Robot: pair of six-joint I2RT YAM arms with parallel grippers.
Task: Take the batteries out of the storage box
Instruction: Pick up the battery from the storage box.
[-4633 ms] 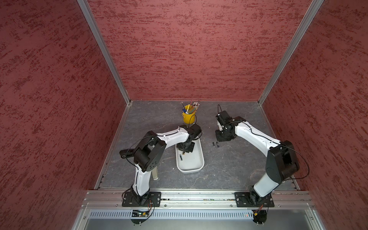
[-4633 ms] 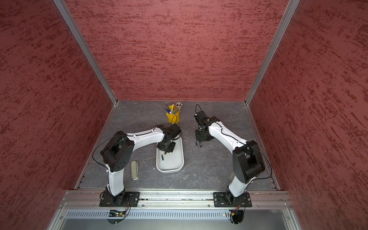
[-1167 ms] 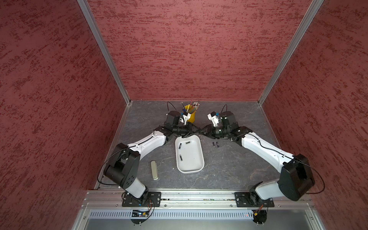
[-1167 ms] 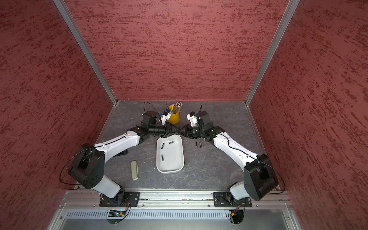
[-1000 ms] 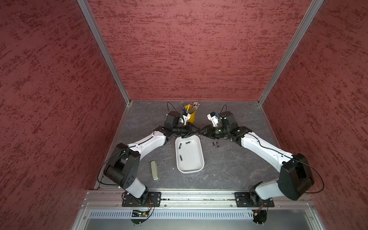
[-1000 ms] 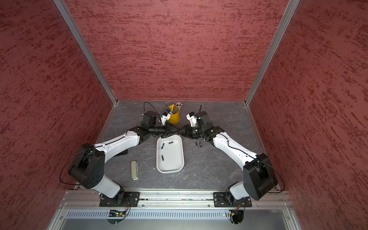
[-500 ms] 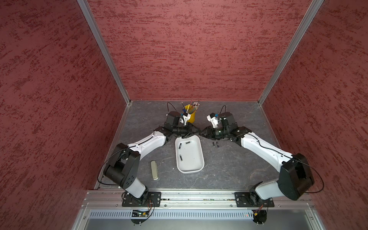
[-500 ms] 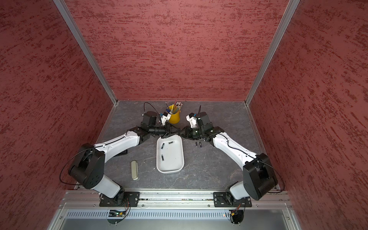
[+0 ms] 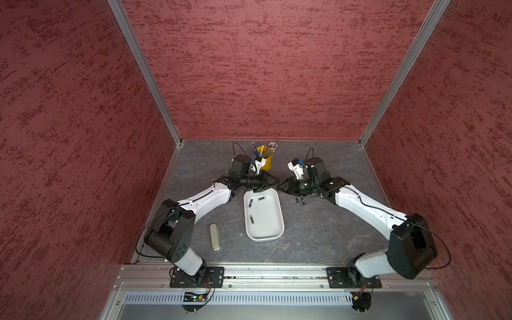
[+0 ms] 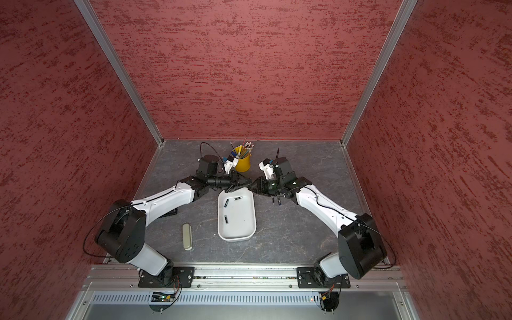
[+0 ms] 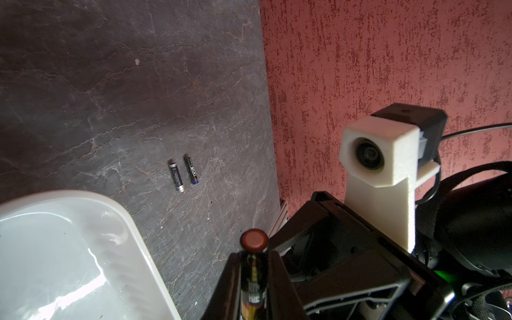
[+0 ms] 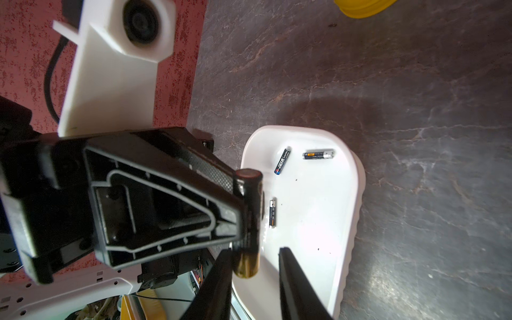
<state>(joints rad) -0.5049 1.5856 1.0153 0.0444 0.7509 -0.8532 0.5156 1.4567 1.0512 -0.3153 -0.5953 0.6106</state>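
Left tool (image 11: 253, 257) clenched on one battery (image 12: 250, 207) above the storage box (image 12: 318, 221) far rim, long axis crosswise to both tools; right tool (image 12: 255, 249), jaws parted, straddles its gold end, one side not yet touching.

Little print could be made out. A blue-tipped battery (image 12: 282, 161) in the storage box (image 12: 318, 235) bore slanted white lettering that seemed to end in "RTA". On the tabletop (image 11: 110, 83) a second battery (image 11: 192, 171) carried similar white print, too blurred to spell. The held battery (image 11: 253, 241) in the left tool (image 11: 254, 253) showed pale, unreadable letters.
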